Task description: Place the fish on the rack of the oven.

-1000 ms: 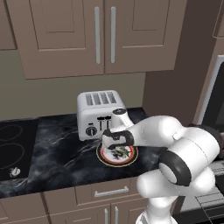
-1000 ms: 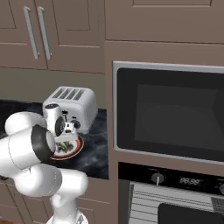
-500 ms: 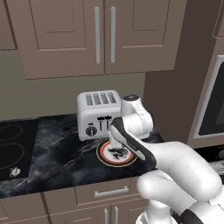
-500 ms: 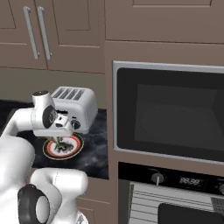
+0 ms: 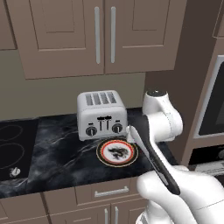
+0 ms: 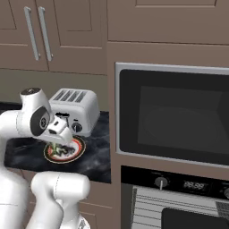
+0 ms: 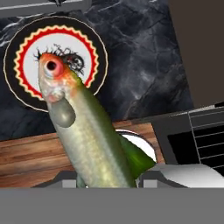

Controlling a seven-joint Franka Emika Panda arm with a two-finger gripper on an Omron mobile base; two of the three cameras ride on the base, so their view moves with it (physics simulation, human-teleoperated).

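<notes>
Gripper (image 6: 59, 142) pinches the fish (image 7: 83, 127) near its tail, so the body juts forward from between the fingertips, its orange-red head farthest from the hand. Directly below it sits the plate (image 5: 105, 146) on the black marble counter (image 5: 57, 153), just in front of the toaster (image 5: 101, 113). Off to the gripper's right stands the oven (image 6: 174, 120), and lower down the rack (image 6: 147, 210) shows through the open door.

So we've got a black marble counter (image 5: 61, 153) here, with a silver four-slot toaster (image 5: 101, 114) sitting on it. Just in front of the toaster, a round plate (image 5: 117, 152) lies flat on the counter.
</notes>
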